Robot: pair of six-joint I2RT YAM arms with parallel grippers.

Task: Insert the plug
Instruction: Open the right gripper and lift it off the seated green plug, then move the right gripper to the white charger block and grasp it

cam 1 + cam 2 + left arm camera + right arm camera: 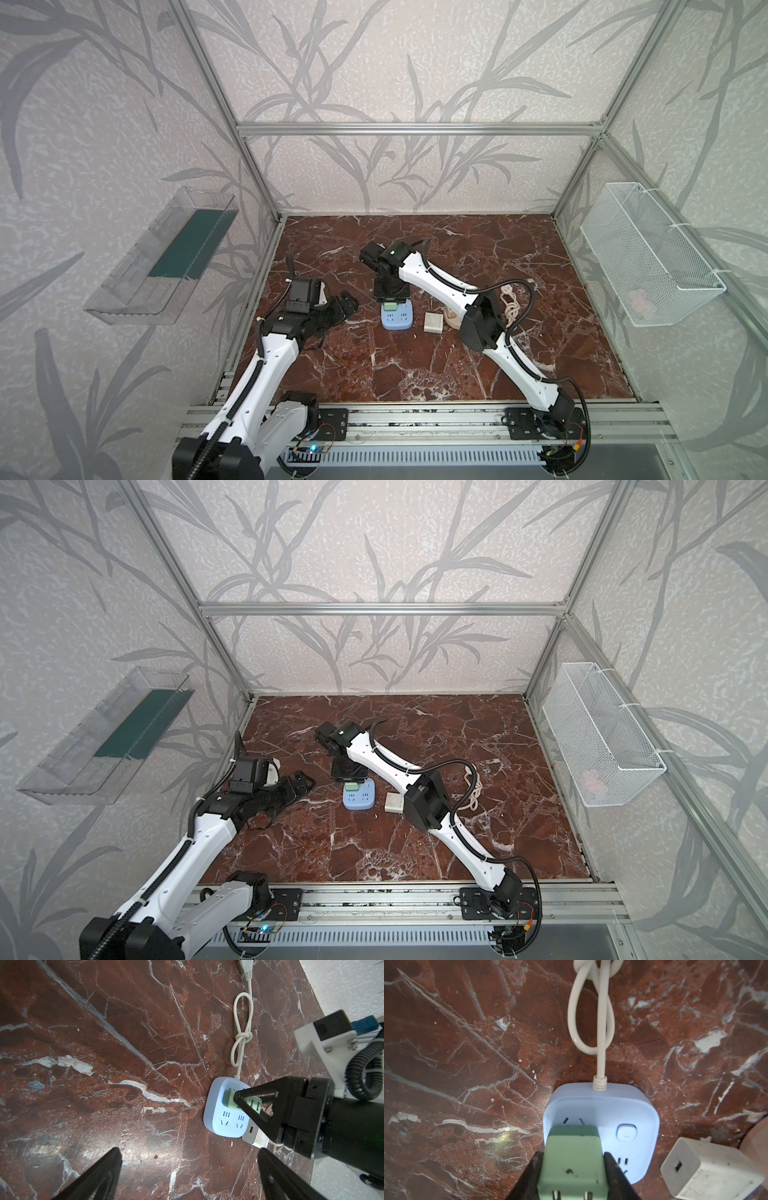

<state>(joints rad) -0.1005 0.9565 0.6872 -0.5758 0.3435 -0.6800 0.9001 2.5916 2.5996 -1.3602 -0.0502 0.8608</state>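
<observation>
Fingers [99,1176] of my left hand [347,303] stand wide apart with nothing between them, held above the red marble worktop [457,374] just left of the blue socket block [397,322]. Next along, my right hand [573,1154] reaches in from the right and points down over that block, its two black fingers clamped on the flanks of the green plug [571,1167]. The plug stands upright on the block's face, on the far half, beside the block's round-cornered button [626,1133]. Its foot meets the face, though I cannot tell whether the pins are fully home. Two outlets on the block's near half show their slots. Just right of the block lies a white charger cube [434,322], with a sliver of worktop between them. Behind the block, a white cord [510,305] lies knotted in loops on the worktop; in my right wrist view it leaves the block's far edge.
</observation>
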